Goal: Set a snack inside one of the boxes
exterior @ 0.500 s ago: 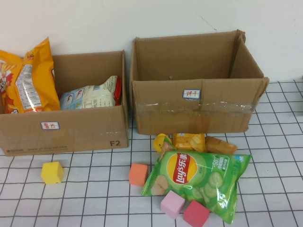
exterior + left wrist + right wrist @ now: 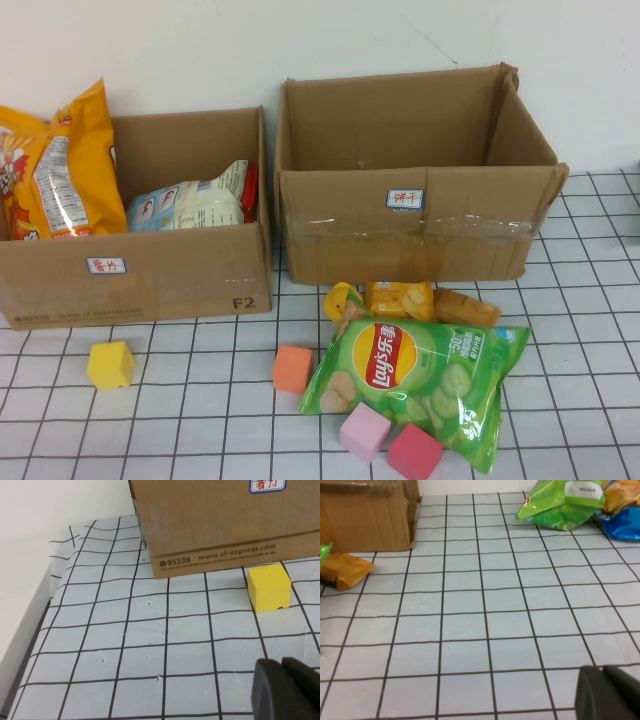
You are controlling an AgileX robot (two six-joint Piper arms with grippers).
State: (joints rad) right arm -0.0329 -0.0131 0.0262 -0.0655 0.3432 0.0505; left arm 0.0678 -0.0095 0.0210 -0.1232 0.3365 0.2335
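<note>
Nothing moved — left gripper (image 2: 286,690), right gripper (image 2: 610,692) low over table, unchanged

High view angled down on both boxes; left wrist low, shares yellow cube (image 2: 269,587).

Bright, even light in every view, with only soft shadows.

In the high view the green chip bag (image 2: 420,385) shines with small white glints, and the clear tape on the right box (image 2: 420,215) gleams a little. The inside of the left box (image 2: 140,270) looks darker. In both wrist views the left gripper (image 2: 287,690) and right gripper (image 2: 610,692) show as dark, blurry shapes at the lower right of the frame, while the grid cloth (image 2: 485,605) looks sharp.
</note>
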